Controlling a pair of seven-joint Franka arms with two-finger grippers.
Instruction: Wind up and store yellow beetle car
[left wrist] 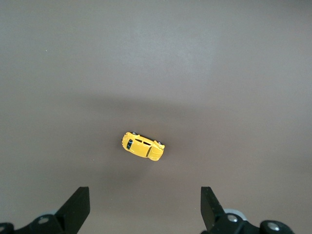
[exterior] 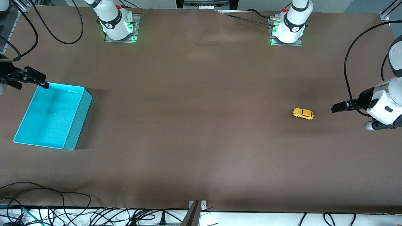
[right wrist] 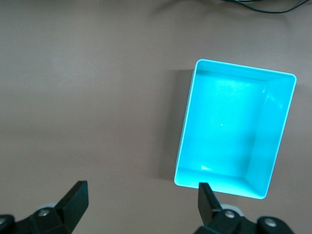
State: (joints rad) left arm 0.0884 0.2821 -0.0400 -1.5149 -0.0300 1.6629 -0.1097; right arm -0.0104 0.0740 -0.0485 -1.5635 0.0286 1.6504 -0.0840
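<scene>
The yellow beetle car (exterior: 303, 113) stands on its wheels on the brown table, toward the left arm's end. My left gripper (exterior: 336, 108) hovers above the table beside the car, apart from it. In the left wrist view the car (left wrist: 143, 146) lies ahead of the left gripper (left wrist: 145, 195), whose fingers are open and hold nothing. My right gripper (exterior: 40, 80) hangs over the table by the turquoise bin's (exterior: 80, 122) corner. In the right wrist view the right gripper (right wrist: 141, 190) is open and holds nothing, and the bin (right wrist: 273, 136) has nothing in it.
The two arm bases (exterior: 117, 25) (exterior: 287, 28) stand along the table's edge farthest from the front camera. Loose cables (exterior: 62, 210) lie along the nearest edge. A black cable (exterior: 348, 59) loops by the left arm.
</scene>
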